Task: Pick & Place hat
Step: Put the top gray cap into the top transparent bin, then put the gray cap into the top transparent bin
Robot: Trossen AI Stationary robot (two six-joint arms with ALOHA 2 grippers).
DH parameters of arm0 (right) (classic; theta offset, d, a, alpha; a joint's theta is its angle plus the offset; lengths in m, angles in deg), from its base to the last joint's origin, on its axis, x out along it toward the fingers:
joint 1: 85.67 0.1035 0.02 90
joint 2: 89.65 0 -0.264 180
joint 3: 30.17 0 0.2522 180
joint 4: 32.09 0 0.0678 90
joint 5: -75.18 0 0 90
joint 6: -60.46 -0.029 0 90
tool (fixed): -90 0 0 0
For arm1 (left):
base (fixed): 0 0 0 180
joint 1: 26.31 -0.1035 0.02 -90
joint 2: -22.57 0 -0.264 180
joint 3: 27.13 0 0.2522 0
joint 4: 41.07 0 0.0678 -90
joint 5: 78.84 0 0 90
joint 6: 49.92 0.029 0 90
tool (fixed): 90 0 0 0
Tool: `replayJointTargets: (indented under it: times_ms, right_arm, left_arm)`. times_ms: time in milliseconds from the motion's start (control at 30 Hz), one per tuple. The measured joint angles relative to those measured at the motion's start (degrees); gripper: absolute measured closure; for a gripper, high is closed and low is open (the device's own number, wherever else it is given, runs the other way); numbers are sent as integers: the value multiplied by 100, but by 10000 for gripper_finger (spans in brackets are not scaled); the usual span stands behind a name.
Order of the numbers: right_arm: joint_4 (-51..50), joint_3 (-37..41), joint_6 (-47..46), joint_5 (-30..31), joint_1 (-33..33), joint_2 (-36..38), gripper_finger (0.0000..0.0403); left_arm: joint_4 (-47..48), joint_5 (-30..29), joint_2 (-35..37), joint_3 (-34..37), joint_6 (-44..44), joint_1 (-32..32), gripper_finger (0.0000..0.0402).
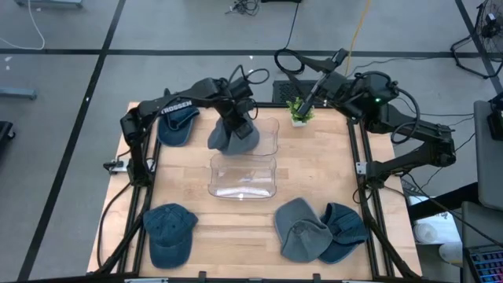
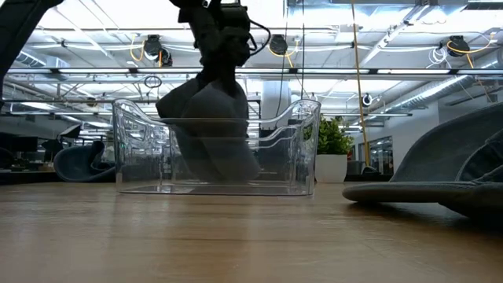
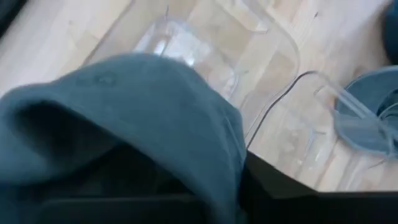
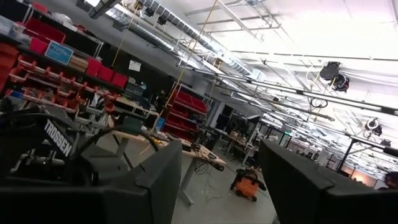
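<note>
Mostly, grey hat (image 1: 233, 135) hides left end effector (image 1: 233, 119) (over clear bin (image 1: 267, 169)).

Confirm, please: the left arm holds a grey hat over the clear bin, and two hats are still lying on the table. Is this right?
Not quite. The left gripper does hold the grey hat over the clear bin, but the high view shows four hats on the table, not two: one at the back left, one at the front left, and two overlapping at the front right.
</note>
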Motion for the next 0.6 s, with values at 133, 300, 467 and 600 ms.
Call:
replayJointTargets:
  times_ms: [133, 300, 467, 600]
  right_arm:
    - [0, 0, 19, 0, -2, 4, 202]
    - [-32, 0, 13, 0, -4, 2, 202]
    - [-139, 0, 7, -2, -4, 2, 202]
    - [-440, 0, 2, -6, -4, 2, 202]
  left_arm:
    - [78, -9, 136, -106, -168, -80, 270]
    - [114, -16, 377, -110, -317, -240, 186]
    - [-66, -11, 776, -110, -282, -403, 122]
    - [-342, 9, 1194, -110, -79, -461, 89]
